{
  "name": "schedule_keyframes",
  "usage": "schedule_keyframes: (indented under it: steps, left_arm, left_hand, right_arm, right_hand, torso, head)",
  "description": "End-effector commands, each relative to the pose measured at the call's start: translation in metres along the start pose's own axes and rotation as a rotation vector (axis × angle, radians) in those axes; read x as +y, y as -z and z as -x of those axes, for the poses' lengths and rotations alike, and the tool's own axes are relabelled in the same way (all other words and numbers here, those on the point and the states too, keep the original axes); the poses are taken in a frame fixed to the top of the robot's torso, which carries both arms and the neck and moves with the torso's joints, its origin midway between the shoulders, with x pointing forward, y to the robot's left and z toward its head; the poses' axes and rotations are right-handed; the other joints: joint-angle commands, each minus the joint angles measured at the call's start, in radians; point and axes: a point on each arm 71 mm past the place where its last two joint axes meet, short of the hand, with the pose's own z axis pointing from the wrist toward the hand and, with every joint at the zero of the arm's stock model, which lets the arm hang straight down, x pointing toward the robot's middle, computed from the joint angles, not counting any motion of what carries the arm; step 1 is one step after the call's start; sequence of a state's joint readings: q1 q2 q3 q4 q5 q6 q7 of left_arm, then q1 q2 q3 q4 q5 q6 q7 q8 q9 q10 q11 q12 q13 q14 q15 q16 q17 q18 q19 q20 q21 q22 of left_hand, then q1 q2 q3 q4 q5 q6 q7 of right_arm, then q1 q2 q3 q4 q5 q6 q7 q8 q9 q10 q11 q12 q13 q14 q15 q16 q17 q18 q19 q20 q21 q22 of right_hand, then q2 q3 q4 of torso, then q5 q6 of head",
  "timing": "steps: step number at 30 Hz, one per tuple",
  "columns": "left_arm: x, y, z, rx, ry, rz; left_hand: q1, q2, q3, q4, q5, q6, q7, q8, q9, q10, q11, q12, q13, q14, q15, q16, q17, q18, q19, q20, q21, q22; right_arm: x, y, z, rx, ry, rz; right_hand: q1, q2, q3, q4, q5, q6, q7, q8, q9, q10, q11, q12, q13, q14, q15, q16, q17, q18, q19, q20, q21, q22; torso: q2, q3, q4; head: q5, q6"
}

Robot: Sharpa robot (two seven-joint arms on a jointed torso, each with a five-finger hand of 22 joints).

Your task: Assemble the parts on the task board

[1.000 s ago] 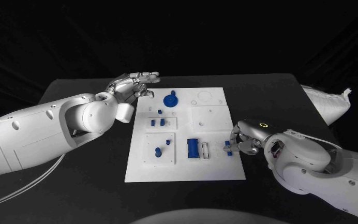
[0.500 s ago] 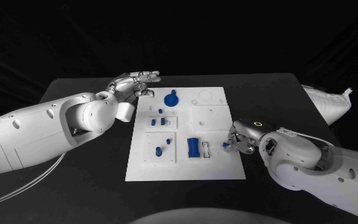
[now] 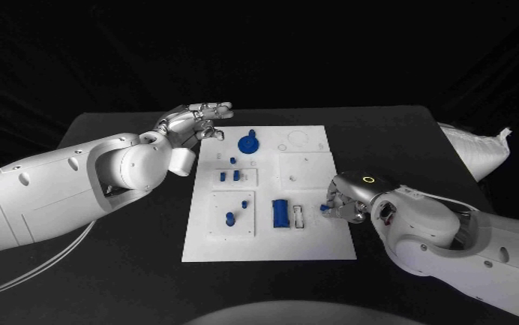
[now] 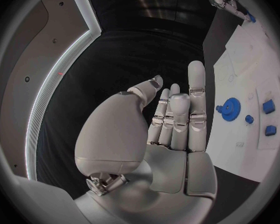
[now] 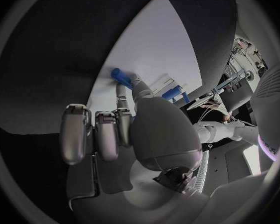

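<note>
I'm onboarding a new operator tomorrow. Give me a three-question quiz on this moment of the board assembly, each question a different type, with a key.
1. True or false: the left hand holds a blue part.
2. Multiple choice: the right hand is at which side of the task board? A) its far edge, B) its right edge, C) its left edge.
3. Fill in: the blue gear lies near the board's ____ edge, close to the left hand.

Key:
1. False; its fingers are apart and hold nothing.
2. B; there it pinches a small blue part.
3. far
</note>
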State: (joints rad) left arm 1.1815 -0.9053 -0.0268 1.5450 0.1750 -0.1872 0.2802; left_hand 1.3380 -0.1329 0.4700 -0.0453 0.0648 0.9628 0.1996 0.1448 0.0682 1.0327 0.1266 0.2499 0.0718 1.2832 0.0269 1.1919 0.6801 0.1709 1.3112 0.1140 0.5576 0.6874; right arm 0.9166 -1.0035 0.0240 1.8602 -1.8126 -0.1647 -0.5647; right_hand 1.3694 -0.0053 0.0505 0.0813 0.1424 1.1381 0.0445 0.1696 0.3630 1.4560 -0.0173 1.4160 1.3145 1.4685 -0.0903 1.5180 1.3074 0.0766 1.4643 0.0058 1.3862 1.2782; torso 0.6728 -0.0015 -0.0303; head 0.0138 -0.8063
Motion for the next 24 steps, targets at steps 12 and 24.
schedule_keyframes:
  steps: [12,24]
  left_arm:
    - [0.000,0.000,-0.002,0.022,0.004,-0.002]
    - [0.000,0.001,-0.003,0.024,0.004,-0.001]
  left_hand:
    - [-0.004,0.007,-0.008,0.002,0.001,-0.007,0.001,0.008,0.001,-0.010,-0.002,0.005,0.000,-0.007,0.002,0.006,-0.004,0.009,-0.005,0.006,-0.004,-0.002]
    - [-0.009,0.011,-0.010,0.007,0.001,-0.009,0.002,0.010,0.001,-0.012,-0.001,0.008,0.000,-0.008,0.003,0.006,-0.005,0.009,-0.005,0.007,-0.005,-0.002]
  right_arm:
    - [0.004,0.011,-0.002,-0.022,-0.263,-0.036]
    - [0.014,0.009,-0.005,0.052,-0.449,-0.066]
  right_hand:
    - [-0.108,0.012,0.263,0.013,0.112,0.026,0.002,-0.018,0.009,0.070,-0.015,0.008,0.172,0.084,-0.007,0.003,0.169,-0.018,0.023,0.000,0.010,0.021]
    - [-0.190,-0.044,0.364,0.021,0.117,0.036,0.001,-0.021,0.022,0.076,-0.015,0.021,0.182,0.085,-0.007,0.006,0.174,-0.019,0.025,0.001,0.014,0.028]
  torso:
    - [0.000,-0.0008,0.0021]
    - [0.000,-0.0014,0.0014]
  head:
    - [0.001,-0.001]
    - [0.002,-0.003]
